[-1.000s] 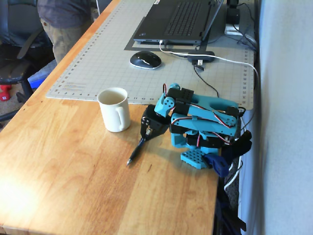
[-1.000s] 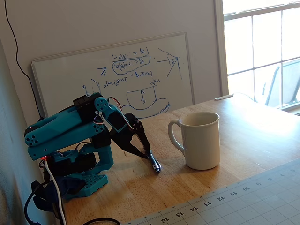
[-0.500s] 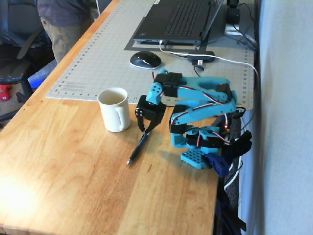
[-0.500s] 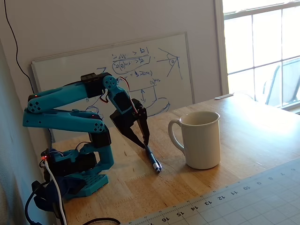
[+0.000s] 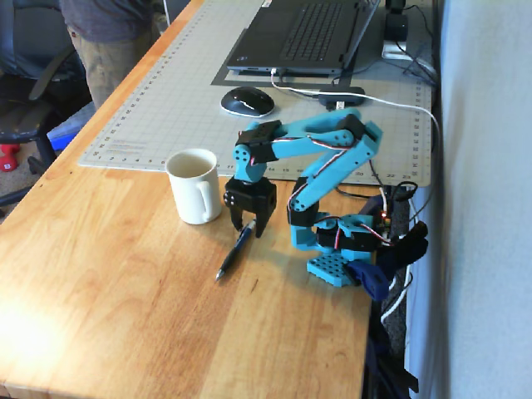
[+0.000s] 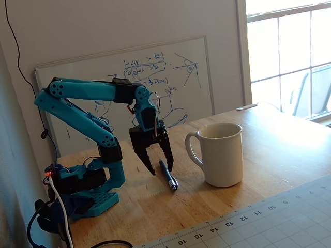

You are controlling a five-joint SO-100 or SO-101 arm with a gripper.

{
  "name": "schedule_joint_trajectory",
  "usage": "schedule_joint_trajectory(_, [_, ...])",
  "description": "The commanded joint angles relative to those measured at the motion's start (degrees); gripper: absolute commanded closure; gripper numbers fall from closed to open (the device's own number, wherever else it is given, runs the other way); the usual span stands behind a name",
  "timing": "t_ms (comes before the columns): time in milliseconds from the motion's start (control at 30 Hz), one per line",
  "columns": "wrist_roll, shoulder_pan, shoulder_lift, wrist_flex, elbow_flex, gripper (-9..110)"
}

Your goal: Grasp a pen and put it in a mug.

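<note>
A white mug (image 5: 194,184) (image 6: 221,154) stands upright on the wooden table, empty as far as I can see. Beside it a dark pen (image 5: 233,253) (image 6: 169,179) lies flat on the wood. My blue arm reaches out from its base, and the black gripper (image 5: 248,229) (image 6: 160,169) points straight down over the pen's end nearest the base. The gripper is open, one finger on each side of that end, with the fingertips close to the table. Nothing is held. In both fixed views the mug sits only a few centimetres from the gripper.
A grey cutting mat (image 5: 158,108) carries a laptop (image 5: 307,33), a mouse (image 5: 247,101) and cables (image 5: 391,104). A whiteboard (image 6: 170,57) leans on the wall behind the arm. The arm's base (image 5: 341,249) sits at the table's edge. A person and chair (image 5: 91,41) stand beyond the table.
The arm has unfolded from its tucked pose and reached forward. The gripper swung to point straight down and now straddles the pen's end. The pen and mug have not moved.
</note>
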State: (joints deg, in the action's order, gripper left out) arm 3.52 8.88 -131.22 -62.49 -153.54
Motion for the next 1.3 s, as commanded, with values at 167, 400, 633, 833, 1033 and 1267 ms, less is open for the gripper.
schedule_joint_trajectory(167, [0.9,0.6,4.3,8.7,5.2,86])
schedule_joint_trajectory(400, [1.0,0.6,5.2,11.1,4.7,86])
schedule_joint_trajectory(633, [0.9,0.5,7.6,11.0,4.2,86])
schedule_joint_trajectory(833, [0.9,0.2,12.0,11.1,4.5,86])
schedule_joint_trajectory(1033, [0.8,0.5,13.4,11.1,4.3,86])
schedule_joint_trajectory(1267, [0.8,0.2,13.4,11.1,3.5,86])
